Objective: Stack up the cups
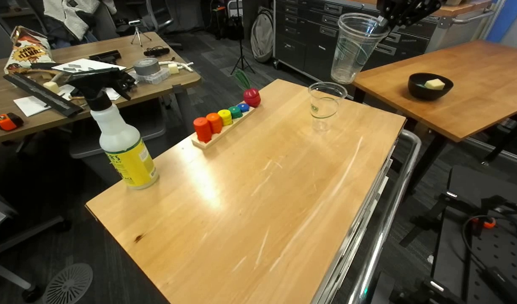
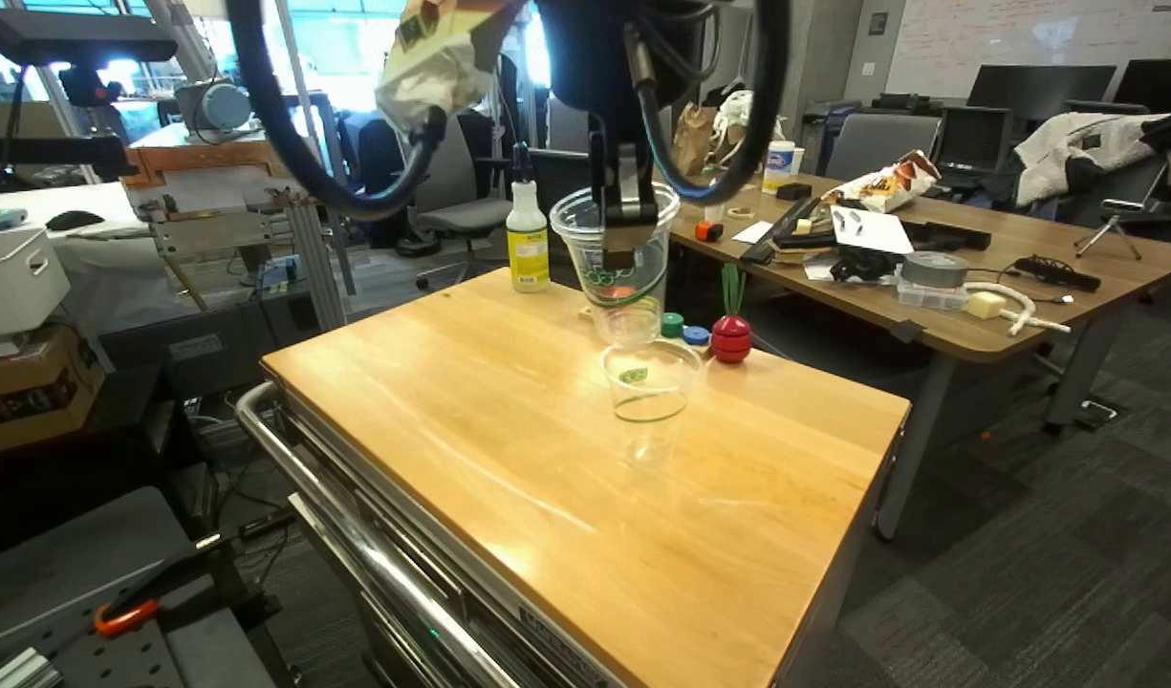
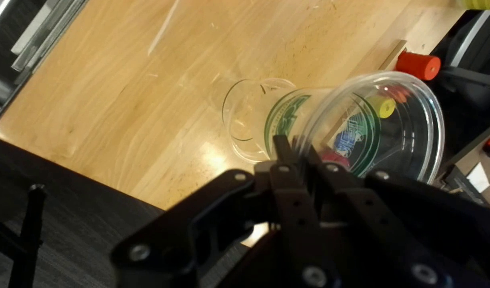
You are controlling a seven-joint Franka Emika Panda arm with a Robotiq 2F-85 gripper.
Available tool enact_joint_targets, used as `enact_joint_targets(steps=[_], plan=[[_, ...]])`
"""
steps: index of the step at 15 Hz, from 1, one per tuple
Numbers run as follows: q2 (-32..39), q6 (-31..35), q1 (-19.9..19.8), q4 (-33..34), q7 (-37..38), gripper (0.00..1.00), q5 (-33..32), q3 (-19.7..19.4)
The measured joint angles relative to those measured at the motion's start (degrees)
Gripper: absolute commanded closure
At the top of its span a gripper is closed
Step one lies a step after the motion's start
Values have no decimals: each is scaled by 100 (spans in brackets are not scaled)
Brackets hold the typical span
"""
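Note:
My gripper [image 1: 381,24] is shut on the rim of clear cups [image 1: 353,52], held tilted in the air. The held rim looks doubled, so two cups appear nested. The held cups also show in an exterior view [image 2: 590,263] and in the wrist view [image 3: 415,116], where the fingertips [image 3: 296,146] pinch the rim. A single clear cup [image 1: 326,105] stands upright on the wooden cart top [image 2: 432,382]. It also shows in an exterior view [image 2: 650,411] and in the wrist view [image 3: 245,108]. The held cups' bottom is just above its rim; contact cannot be told.
A row of coloured pegs on a wooden base [image 1: 224,122] and a red radish toy [image 1: 252,98] stand along the cart's edge. A spray bottle [image 1: 131,156] stands at a corner. A metal rail [image 1: 393,228] runs along one side. A black bowl [image 1: 423,90] is on another table.

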Motion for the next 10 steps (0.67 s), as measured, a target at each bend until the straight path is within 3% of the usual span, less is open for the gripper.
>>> enact_joint_targets(steps=[10], plan=[[1167, 34, 9, 862, -3, 98, 0, -24]])
